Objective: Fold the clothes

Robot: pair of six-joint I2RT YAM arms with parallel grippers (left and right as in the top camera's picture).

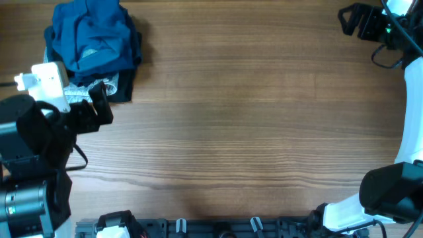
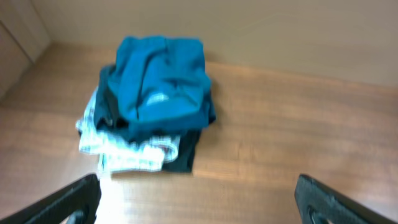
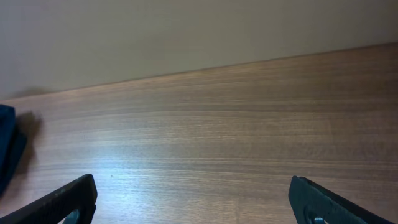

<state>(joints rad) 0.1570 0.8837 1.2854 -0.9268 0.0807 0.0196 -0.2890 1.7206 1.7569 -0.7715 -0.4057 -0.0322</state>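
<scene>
Left arm (image 1: 30, 132) was matte black, white block (image 1: 47, 79) at wrist, thin black cable (image 1: 84, 157) beside. Right arm (image 1: 413, 112) was white, black joints. Left gripper (image 2: 198, 186) had black fingers.

You are looking at a robotics lab bench, not a home or a shop. The wide wood-grain counter (image 1: 251, 132) has a robot arm mounted at each side: the left arm (image 1: 33, 132) is mostly black, and the right arm (image 1: 413, 106) is white and black with loose cables. Along the near edge runs a black rail with small clips (image 1: 198, 228). Behind the counter, the wrist views show you a plain beige wall (image 3: 186, 37). The teal-blue clothes (image 1: 92, 33) lie on a small heap of other garments (image 1: 99, 89) in the far left corner, like prepared test material.
</scene>
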